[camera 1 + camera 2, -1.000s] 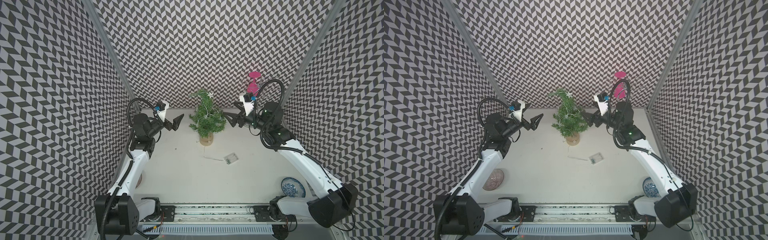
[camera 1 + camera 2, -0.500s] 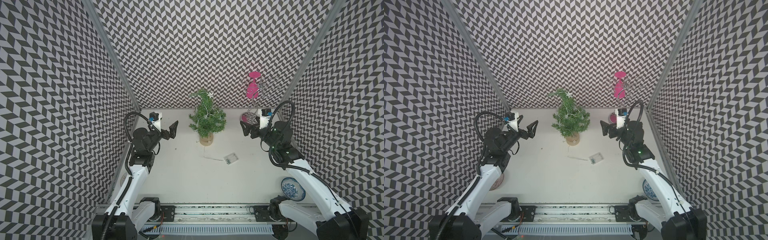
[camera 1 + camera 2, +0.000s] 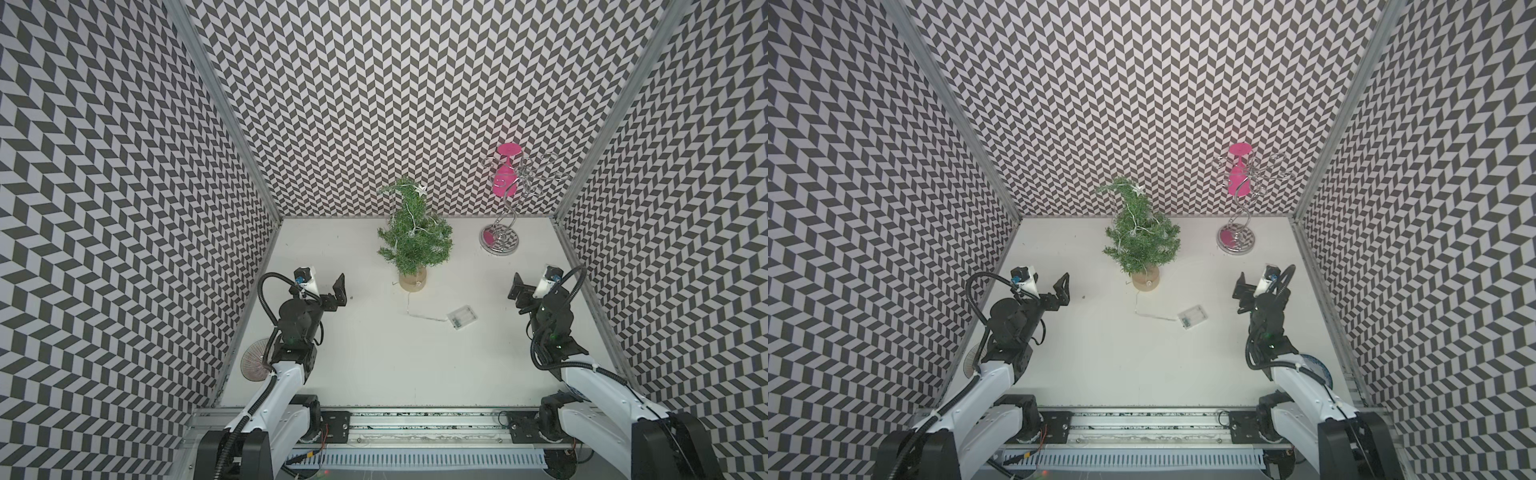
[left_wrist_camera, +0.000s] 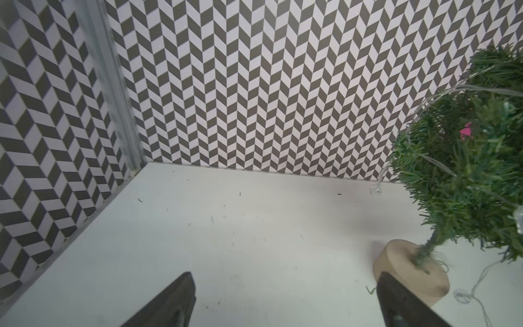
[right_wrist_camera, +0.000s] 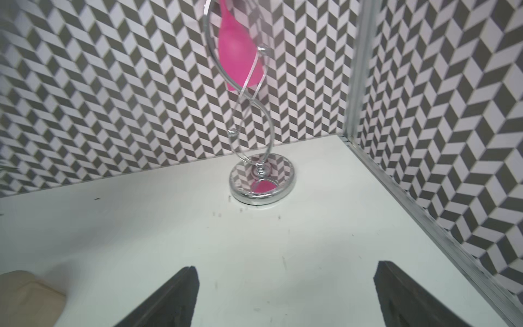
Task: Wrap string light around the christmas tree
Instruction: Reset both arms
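Note:
The small green christmas tree (image 3: 413,241) (image 3: 1142,245) stands on its tan base at the back middle of the table. The string light (image 3: 422,190) (image 3: 1137,189) winds down through its branches, and its wire runs over the table to the clear battery box (image 3: 461,318) (image 3: 1192,318). My left gripper (image 3: 340,291) (image 3: 1064,289) is open and empty, left of the tree. My right gripper (image 3: 517,291) (image 3: 1239,291) is open and empty, well to the tree's right. In the left wrist view the gripper (image 4: 284,276) gapes beside the tree (image 4: 467,175). The right wrist view shows its gripper (image 5: 285,266) over bare table.
A chrome wire rack (image 3: 500,241) (image 5: 263,181) holding a pink glass (image 3: 505,185) (image 5: 237,56) stands at the back right. Patterned walls close in three sides. A pinkish plate (image 3: 254,365) lies by the left arm, a blue plate (image 3: 1316,368) by the right arm.
Both arms have drawn back from the tree toward the front and outward. Both grippers stay open. The tree, wire and battery box have not moved.

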Controlling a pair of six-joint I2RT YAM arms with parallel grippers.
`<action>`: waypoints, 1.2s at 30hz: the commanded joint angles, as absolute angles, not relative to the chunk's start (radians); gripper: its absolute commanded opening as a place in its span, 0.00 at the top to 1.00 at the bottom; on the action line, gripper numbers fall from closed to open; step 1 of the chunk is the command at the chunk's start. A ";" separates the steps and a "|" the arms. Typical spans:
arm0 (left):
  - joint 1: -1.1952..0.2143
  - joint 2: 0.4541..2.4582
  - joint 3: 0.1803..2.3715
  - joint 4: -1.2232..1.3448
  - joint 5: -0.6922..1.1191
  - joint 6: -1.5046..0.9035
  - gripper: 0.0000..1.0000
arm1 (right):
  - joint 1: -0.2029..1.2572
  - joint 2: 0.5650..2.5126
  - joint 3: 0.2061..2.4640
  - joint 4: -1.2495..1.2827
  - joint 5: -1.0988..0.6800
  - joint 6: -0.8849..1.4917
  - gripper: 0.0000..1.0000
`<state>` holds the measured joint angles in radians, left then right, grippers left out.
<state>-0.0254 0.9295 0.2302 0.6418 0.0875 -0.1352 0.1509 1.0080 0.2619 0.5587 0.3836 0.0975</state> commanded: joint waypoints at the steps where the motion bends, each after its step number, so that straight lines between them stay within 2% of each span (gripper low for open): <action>1: -0.017 0.975 0.155 0.929 0.029 -0.106 0.01 | 0.120 1.074 0.230 0.841 0.443 0.111 0.01; 5: -0.017 1.159 0.126 1.152 0.050 -0.072 0.01 | 0.098 1.206 0.098 1.155 0.412 0.090 0.01; 8: -0.015 1.201 0.184 1.052 0.135 0.009 0.00 | 0.085 1.304 0.025 1.426 0.355 0.057 0.01; 9: -0.020 1.221 0.145 1.150 0.149 0.044 0.00 | 0.079 1.342 0.029 1.449 0.335 0.063 0.01; 13: -0.021 1.268 0.060 1.327 0.049 0.022 0.00 | 0.071 1.470 -0.038 1.735 0.349 0.073 0.01; 16: -0.017 1.396 0.037 1.516 0.039 0.040 0.01 | 0.041 1.549 -0.051 1.845 0.269 0.073 0.01; 18: -0.015 1.508 0.039 1.598 0.041 0.036 0.01 | 0.041 1.571 -0.042 1.841 0.243 0.065 0.01; 20: -0.017 1.645 0.039 1.800 0.045 0.046 0.01 | 0.040 1.605 0.031 1.753 0.239 0.060 0.01; 21: -0.017 1.638 0.030 1.807 0.009 0.034 0.00 | 0.037 1.580 0.075 1.633 0.208 0.057 0.01; 23: -0.015 1.540 0.033 1.648 -0.091 -0.009 0.00 | 0.038 1.517 0.191 1.311 0.191 0.049 0.01; 24: -0.015 1.519 0.049 1.581 -0.113 -0.029 0.00 | 0.039 1.510 0.215 1.239 0.196 0.051 0.01; 27: -0.015 1.583 0.094 1.607 -0.090 -0.007 0.00 | 0.047 1.571 0.181 1.432 0.205 0.034 0.01; 31: -0.015 1.534 0.128 1.462 -0.079 -0.009 0.00 | 0.048 1.540 0.213 1.301 0.195 0.032 0.01; 36: -0.017 1.550 0.133 1.485 -0.080 -0.007 0.00 | 0.055 1.555 0.240 1.317 0.188 0.017 0.01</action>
<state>-0.0189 1.5574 0.1204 1.4895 -0.0650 0.0063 0.0494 1.5505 0.2325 1.2774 0.2008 0.0402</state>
